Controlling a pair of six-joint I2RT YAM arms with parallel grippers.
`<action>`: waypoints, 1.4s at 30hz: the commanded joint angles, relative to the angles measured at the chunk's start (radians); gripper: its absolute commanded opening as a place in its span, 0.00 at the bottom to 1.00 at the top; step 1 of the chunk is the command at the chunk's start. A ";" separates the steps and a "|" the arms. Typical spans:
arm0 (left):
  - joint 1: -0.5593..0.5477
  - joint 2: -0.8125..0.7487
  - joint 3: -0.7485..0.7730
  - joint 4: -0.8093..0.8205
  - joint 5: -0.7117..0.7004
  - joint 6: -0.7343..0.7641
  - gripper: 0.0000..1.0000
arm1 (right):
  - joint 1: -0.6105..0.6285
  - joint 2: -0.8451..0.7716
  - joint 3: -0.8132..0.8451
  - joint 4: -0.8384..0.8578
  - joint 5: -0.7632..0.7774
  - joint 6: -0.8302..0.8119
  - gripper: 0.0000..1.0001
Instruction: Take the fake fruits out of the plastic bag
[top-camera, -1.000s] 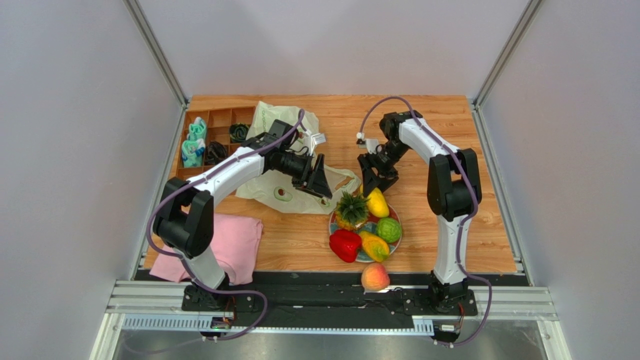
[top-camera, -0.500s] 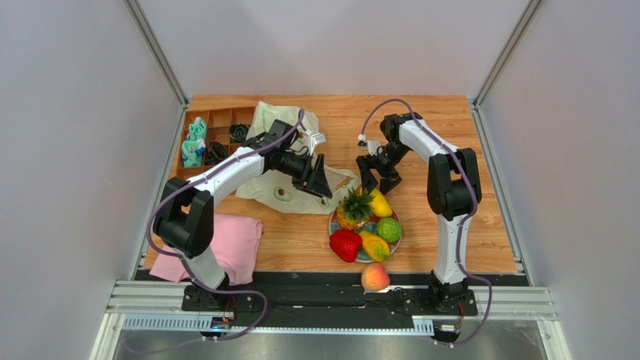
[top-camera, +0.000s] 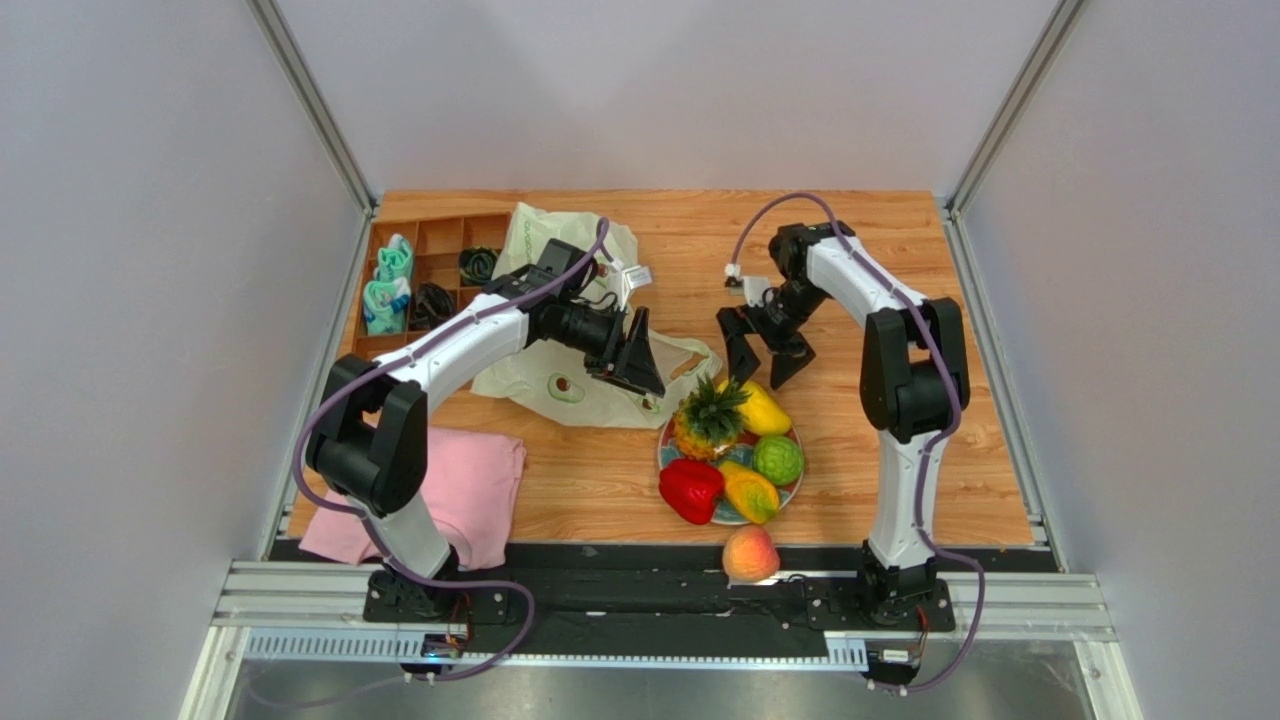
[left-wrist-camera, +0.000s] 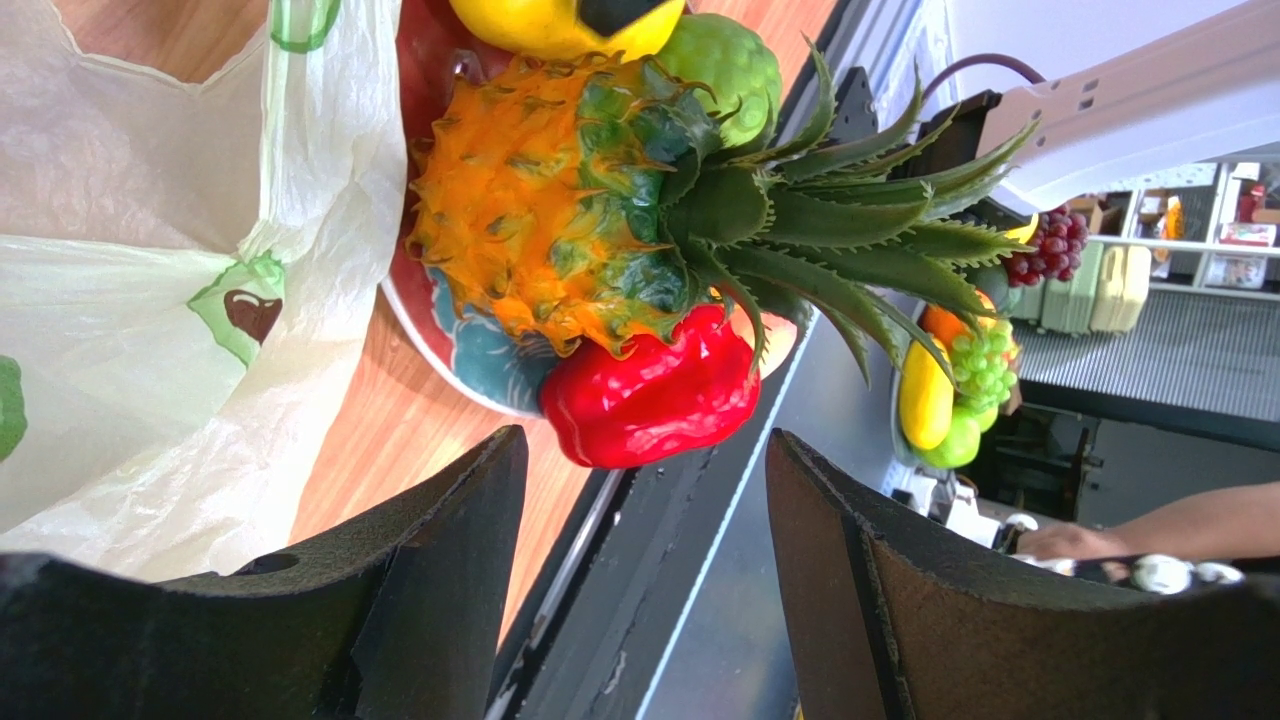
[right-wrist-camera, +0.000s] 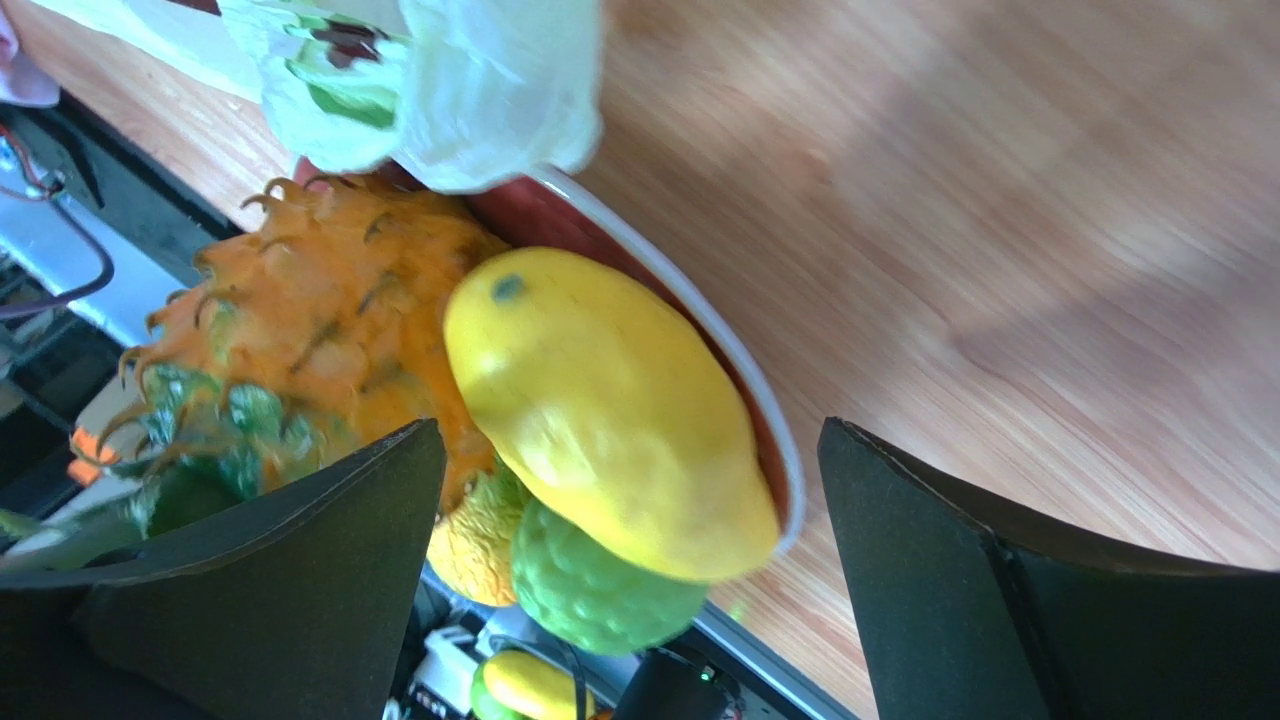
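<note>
The plastic bag (top-camera: 559, 323) lies flattened on the table at the back left, and its edge shows in the left wrist view (left-wrist-camera: 150, 285) and the right wrist view (right-wrist-camera: 451, 75). The flower-patterned plate (top-camera: 795, 483) holds the pineapple (top-camera: 699, 420), a yellow mango (top-camera: 760, 408), a bumpy green ball (top-camera: 777, 458), a red pepper (top-camera: 690, 489) and an orange mango (top-camera: 748, 492). A peach (top-camera: 750, 554) sits on the front rail. My left gripper (top-camera: 639, 365) is open and empty over the bag's near edge. My right gripper (top-camera: 766, 353) is open and empty, just behind the yellow mango (right-wrist-camera: 609, 413).
A wooden compartment tray (top-camera: 443, 237) with teal and black items stands at the back left. A pink cloth (top-camera: 466, 480) lies at the front left. The black rail (top-camera: 601, 558) runs along the table's front edge.
My right gripper has let go of the yellow mango on the plate, opened wider and moved slightly to the right. The left arm has not moved.
</note>
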 joint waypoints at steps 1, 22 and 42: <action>0.007 -0.014 0.038 0.001 0.006 0.026 0.68 | -0.085 -0.174 0.075 0.020 0.055 0.008 1.00; 0.140 -0.255 0.091 -0.091 -0.159 0.115 0.77 | 0.633 -1.453 -0.829 0.126 0.123 -0.873 0.97; 0.310 -0.520 -0.027 0.025 -0.090 0.014 0.79 | 0.953 -1.033 -0.949 0.277 0.253 -0.966 0.91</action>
